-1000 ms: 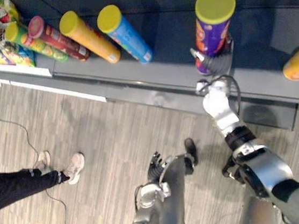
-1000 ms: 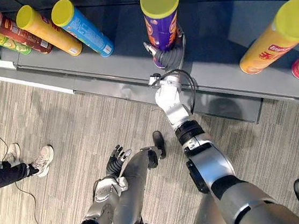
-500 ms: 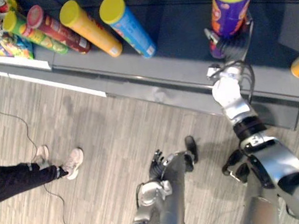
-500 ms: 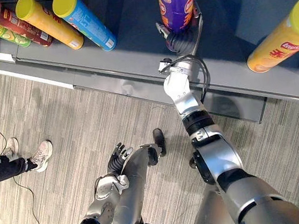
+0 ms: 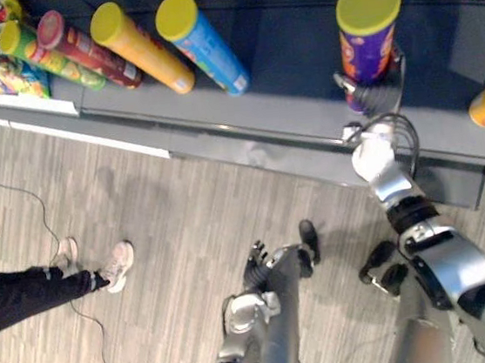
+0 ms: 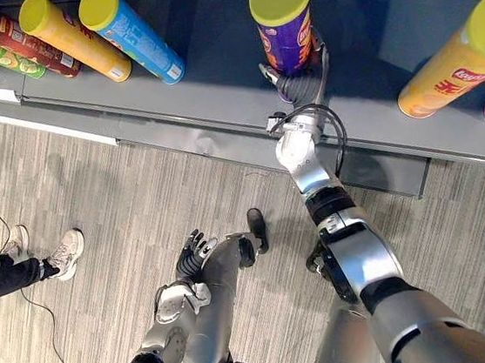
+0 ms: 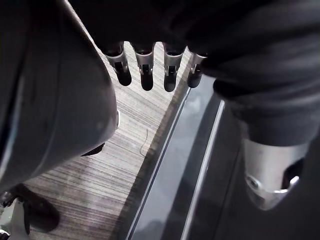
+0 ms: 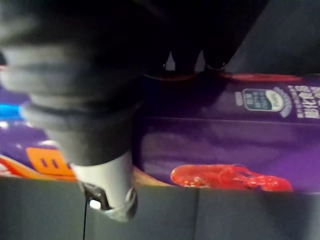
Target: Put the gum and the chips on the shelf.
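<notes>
Left hand [image 6: 190,256]: low above the floor [image 6: 138,185], fingers loose, holding nothing.
Right hand [image 6: 298,86]: fingers and thumb wrapped round the chips can [image 6: 281,21] near its base.
Chips can: purple, standing on the dark shelf [image 6: 214,84], long axis vertical, yellow lid up.

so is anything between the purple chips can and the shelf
Nothing visible. The purple chips can already stands upright on the shelf, the right hand curled round its base; the blue can and orange can stand well apart.

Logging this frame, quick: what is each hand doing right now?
Left hand: open, holding nothing.
Right hand: fingers closed round the purple chips can.
</notes>
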